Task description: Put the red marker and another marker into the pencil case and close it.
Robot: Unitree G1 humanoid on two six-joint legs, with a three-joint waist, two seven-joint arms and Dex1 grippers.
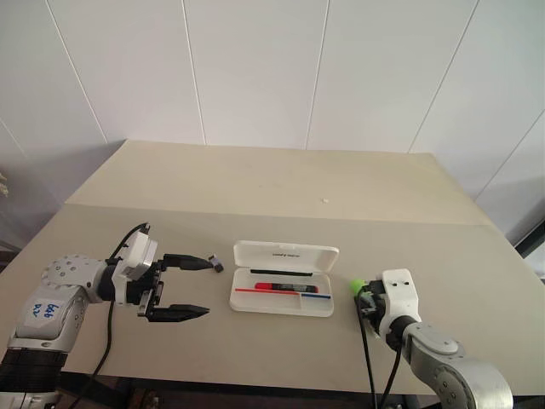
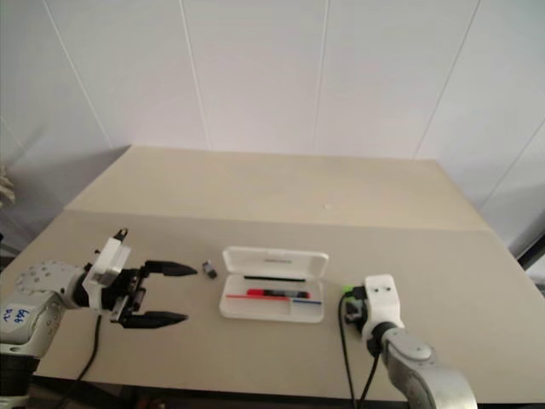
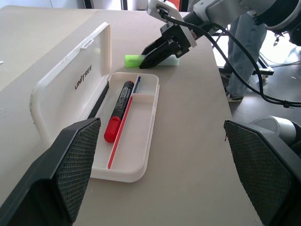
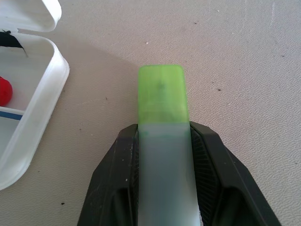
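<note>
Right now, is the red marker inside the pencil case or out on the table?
Inside. The red marker lies in the open pencil case, beside the raised lid.

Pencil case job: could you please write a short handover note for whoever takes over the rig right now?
Left gripper: open, holding nothing, hovering left of the pencil case.
Right gripper: shut on the green-capped marker, which lies on the table just right of the case.
Pencil case: lid open, standing up along the far side.
Red marker: already lying in the case tray.
A small dark block sits on the table left of the case.
Done: red marker in; second marker gripped.
Left: lift the green-capped marker, place it in the tray, release, close the lid.
</note>
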